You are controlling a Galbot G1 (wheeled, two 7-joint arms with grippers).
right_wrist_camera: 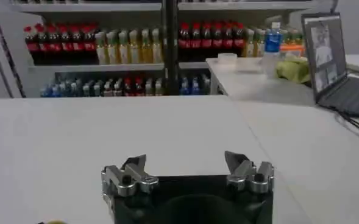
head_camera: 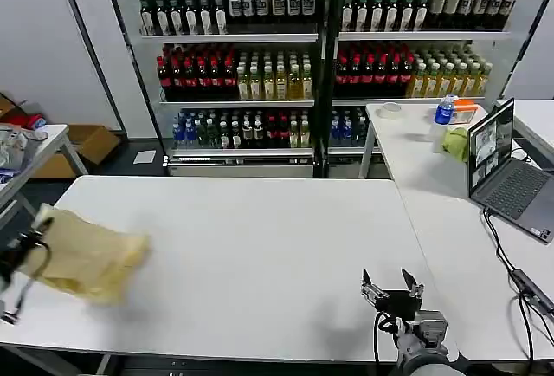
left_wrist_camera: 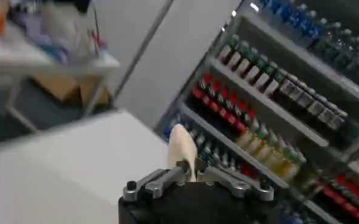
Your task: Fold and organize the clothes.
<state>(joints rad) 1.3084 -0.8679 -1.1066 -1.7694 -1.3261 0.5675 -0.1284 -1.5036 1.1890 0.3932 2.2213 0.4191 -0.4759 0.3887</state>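
White laminate covers the long table point(head_camera: 242, 246), bare across most of its top. From the head view, the pale cream-yellow T-shirt point(head_camera: 86, 259) sits at about nine o'clock, spread out and blurred at the table's left edge, its left end held by the left gripper point(head_camera: 30, 242). In the left wrist view that gripper point(left_wrist_camera: 191, 173) has its fingers pinched together on a narrow upright fold of the T-shirt point(left_wrist_camera: 182, 149), with the tabletop sloping away beneath.

The right gripper point(head_camera: 392, 288) rests at about five o'clock, low over the table's near edge, its jaws spread wide with nothing between them; the right wrist view shows the two fingertips point(right_wrist_camera: 133, 165) well apart above bare white surface.

At twelve o'clock stand glass-fronted shelves point(head_camera: 320, 55) stocked with rows of bottles: dark ones on top, red and yellow in the middle, blue lower down. A second white table point(head_camera: 415, 146) meets the first at two o'clock, carrying an open laptop point(head_camera: 506, 172), a lime-green cloth lump point(head_camera: 456, 143) and a blue-capped water bottle point(head_camera: 443, 116). A black cable point(head_camera: 519, 281) trails along the right side. At ten o'clock, a cardboard box point(head_camera: 86, 146) lies on the dark floor beside another small table.
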